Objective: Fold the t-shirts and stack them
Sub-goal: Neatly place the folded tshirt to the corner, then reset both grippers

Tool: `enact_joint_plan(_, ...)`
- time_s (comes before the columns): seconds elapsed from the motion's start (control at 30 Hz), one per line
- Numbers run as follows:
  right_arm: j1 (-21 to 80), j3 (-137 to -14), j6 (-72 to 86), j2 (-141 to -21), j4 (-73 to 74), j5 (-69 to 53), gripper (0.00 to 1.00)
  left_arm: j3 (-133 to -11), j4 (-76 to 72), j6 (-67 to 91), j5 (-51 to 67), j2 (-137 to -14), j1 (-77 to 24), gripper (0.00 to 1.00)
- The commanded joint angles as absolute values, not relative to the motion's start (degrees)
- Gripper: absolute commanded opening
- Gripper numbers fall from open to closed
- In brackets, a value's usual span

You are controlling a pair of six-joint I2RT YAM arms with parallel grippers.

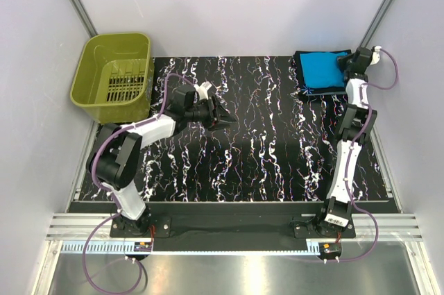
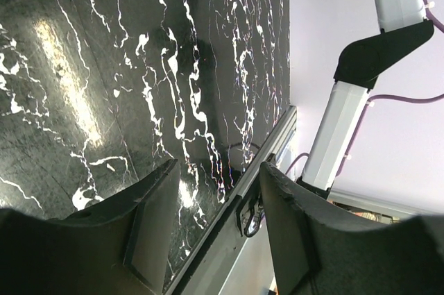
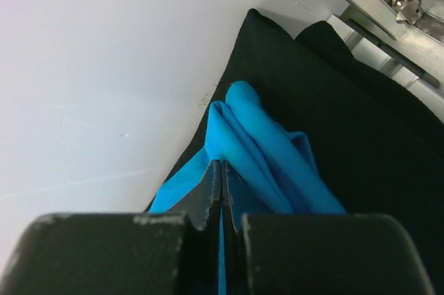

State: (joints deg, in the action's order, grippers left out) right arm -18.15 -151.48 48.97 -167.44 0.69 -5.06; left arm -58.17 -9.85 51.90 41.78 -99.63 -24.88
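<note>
Pinched shut on a ridge of bright cloth, the right gripper [image 3: 222, 182] holds a fold of the turquoise t-shirt [image 3: 260, 153], its two black fingers pressed together with only blue fabric between them. The shirt bunches upward at the grip into a soft double crease. Beneath it lies the black t-shirt [image 3: 326, 107], spread flat and showing on both sides of the blue. No mark on the black cloth can be made out from here.

From above, the pair sits as one pile in the far right corner of the black, white-veined table [image 1: 263, 149], blue on top, close against the white wall [image 3: 97, 66] and the metal frame rail [image 3: 378, 0]. The right arm reaches straight out from its base to that corner.

Well apart, the left gripper [image 2: 220, 170] hangs over the left half of the table, jaws spread wide with nothing between them; only the marbled surface and the table's edge show through the gap. An olive-green basket [image 1: 114, 76] stands tilted at the far left corner, just beyond the left arm.
</note>
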Motion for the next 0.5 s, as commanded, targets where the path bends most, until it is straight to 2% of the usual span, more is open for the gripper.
enact_joint_plan(0.0, -19.42, -152.49, 46.06, -161.73, 5.09, -3.51, 0.00, -59.33, -10.37, 51.42, 42.01, -94.66, -24.79, 0.54)
enact_joint_plan(0.13, -19.07, -151.53, 44.13, -151.39, 8.96, -6.94, 0.00, -57.05, -10.37, 52.47, 39.73, -91.24, -24.87, 0.55)
enact_joint_plan(0.23, -17.67, -143.90, 42.10, -140.77, 11.33, -9.40, 0.00, -54.06, -10.72, 53.26, 37.54, -87.99, -25.31, 0.56)
enact_joint_plan(0.43, -13.02, -116.41, 44.38, -117.13, 12.40, -15.02, 0.00, -45.54, -11.34, 56.68, 33.05, -78.25, -26.10, 0.58)
enact_joint_plan(0.47, -12.22, -107.93, 45.17, -114.03, 10.57, -16.25, 0.00, -43.18, -11.34, 57.21, 31.74, -76.83, -26.02, 0.58)
